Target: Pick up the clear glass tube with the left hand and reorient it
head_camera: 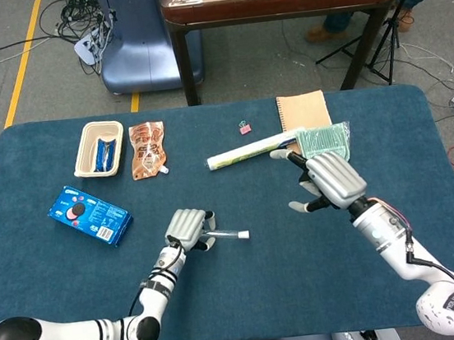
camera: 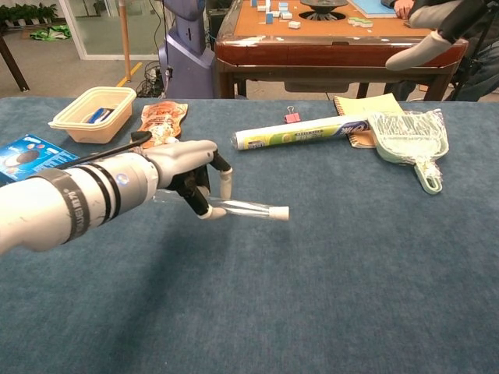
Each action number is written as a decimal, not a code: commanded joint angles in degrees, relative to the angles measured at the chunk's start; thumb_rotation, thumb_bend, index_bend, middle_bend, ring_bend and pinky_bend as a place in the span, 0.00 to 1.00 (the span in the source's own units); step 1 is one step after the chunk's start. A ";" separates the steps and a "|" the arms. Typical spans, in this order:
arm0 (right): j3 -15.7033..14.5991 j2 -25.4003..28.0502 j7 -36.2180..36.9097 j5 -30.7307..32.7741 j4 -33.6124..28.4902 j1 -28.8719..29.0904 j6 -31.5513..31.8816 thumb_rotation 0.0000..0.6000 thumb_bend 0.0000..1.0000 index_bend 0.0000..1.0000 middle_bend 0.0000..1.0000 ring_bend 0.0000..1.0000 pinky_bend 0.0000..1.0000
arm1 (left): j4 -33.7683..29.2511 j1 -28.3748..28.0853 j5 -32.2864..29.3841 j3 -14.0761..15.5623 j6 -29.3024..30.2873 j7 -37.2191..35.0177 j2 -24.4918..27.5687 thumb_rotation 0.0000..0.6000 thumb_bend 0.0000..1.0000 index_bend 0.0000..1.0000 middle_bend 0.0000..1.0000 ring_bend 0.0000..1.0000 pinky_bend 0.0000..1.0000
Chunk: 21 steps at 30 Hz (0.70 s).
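Probably lab: floor cables (head_camera: 76, 22).

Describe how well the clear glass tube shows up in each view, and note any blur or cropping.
Head view: the clear glass tube is faint against the blue cloth, its white cap clearest; the left hand is sharp. Chest view: the tube catches pale highlights; the right hand is cropped at the top edge and slightly soft.
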 commanded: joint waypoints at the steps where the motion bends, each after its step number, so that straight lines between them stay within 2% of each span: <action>1: 0.06 0.20 0.37 -0.20 0.21 -0.26 -0.13 1.00 0.14 0.20 1.00 1.00 1.00 | 2.53 -0.48 -1.54 -0.70 -0.41 1.22 -1.99 1.00 0.27 0.65 1.00 1.00 0.94; 7: 0.28 0.28 1.03 -0.36 0.67 -0.54 -0.64 1.00 0.14 0.20 1.00 1.00 1.00 | 4.99 -0.80 -3.35 -1.15 -0.97 3.25 -3.87 1.00 0.27 0.62 1.00 1.00 0.94; 13: 0.58 0.43 1.22 -0.30 0.78 -0.80 -0.78 1.00 0.14 0.20 1.00 1.00 1.00 | 4.75 -0.77 -4.31 -1.03 -1.21 5.32 -4.02 1.00 0.27 0.55 1.00 1.00 0.94; 21: 1.10 1.11 1.00 -0.21 0.07 -1.29 -0.34 1.00 0.14 0.20 1.00 1.00 1.00 | 1.60 -0.26 -4.40 -1.10 0.11 7.35 -2.34 1.00 0.27 0.40 1.00 1.00 0.94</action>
